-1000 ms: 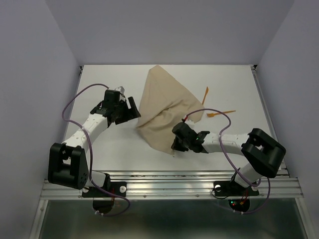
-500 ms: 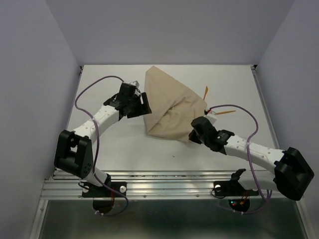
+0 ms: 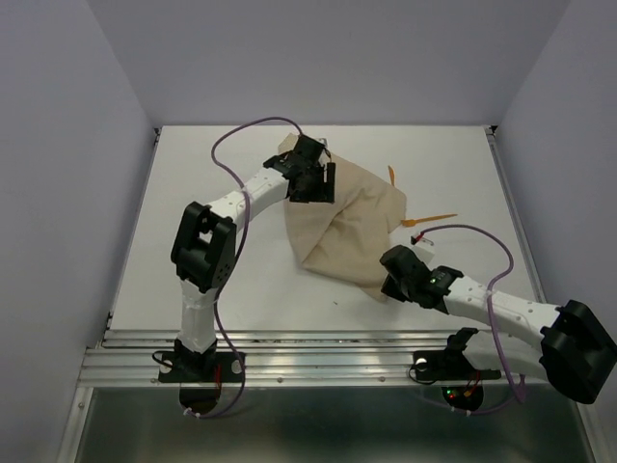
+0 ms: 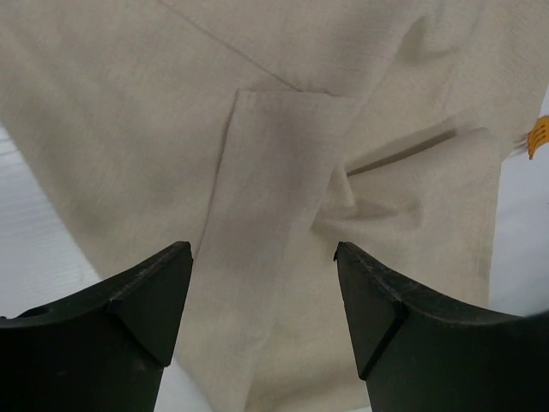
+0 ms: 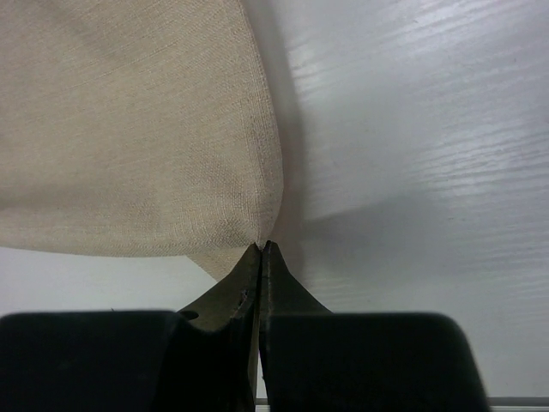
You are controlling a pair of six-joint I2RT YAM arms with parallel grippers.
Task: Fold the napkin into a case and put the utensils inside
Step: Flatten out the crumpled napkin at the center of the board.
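On the table (image 3: 193, 251), the right end effector (image 5: 260, 248) pinches a napkin (image 3: 349, 220) corner.

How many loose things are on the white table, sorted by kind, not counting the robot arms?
napkin: 1
orange utensils: 2
Total: 3

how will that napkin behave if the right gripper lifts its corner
Probably floppy: the napkin lies creased and bunched in folds. Likely light, since the right gripper holds it by one pinched corner. It should drape, not keep shape.
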